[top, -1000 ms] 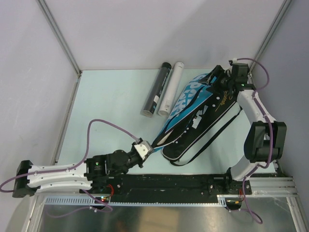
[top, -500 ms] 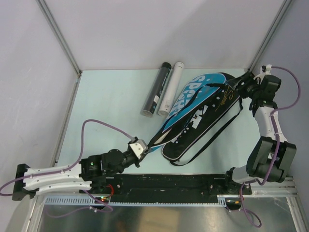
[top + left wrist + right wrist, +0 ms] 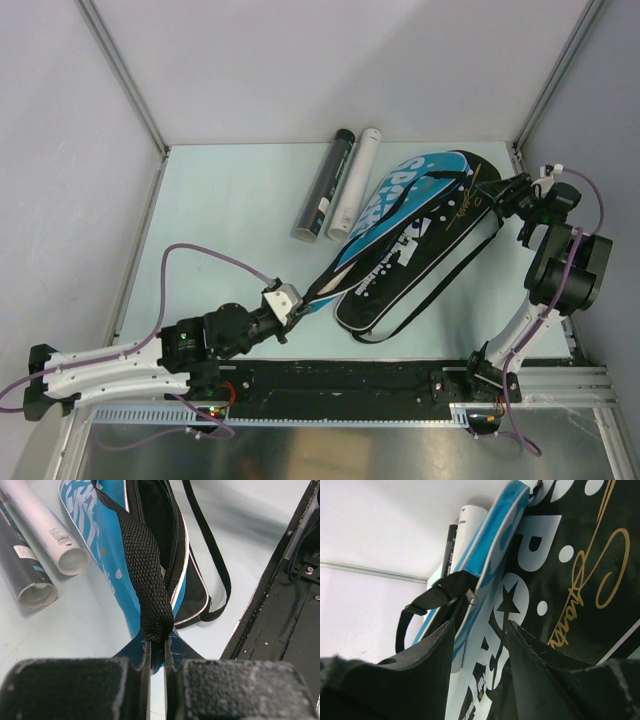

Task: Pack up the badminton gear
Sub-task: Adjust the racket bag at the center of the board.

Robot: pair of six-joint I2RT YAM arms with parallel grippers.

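Right arm has shifted right to the edge of the black bag. I see the right end effector (image 3: pixel 508 195) at the wide end of the black bag (image 3: pixel 440 250), fingers spread, gripping nothing. The left end effector (image 3: pixel 157 652) has pulled back slightly, pinching the black strap (image 3: pixel 152 580) at the narrow end of the blue bag (image 3: pixel 380 215). Bags overlap mid-desk (image 3: pixel 220 230); the black tube (image 3: pixel 325 185) and white tube (image 3: pixel 357 178) lie just left.
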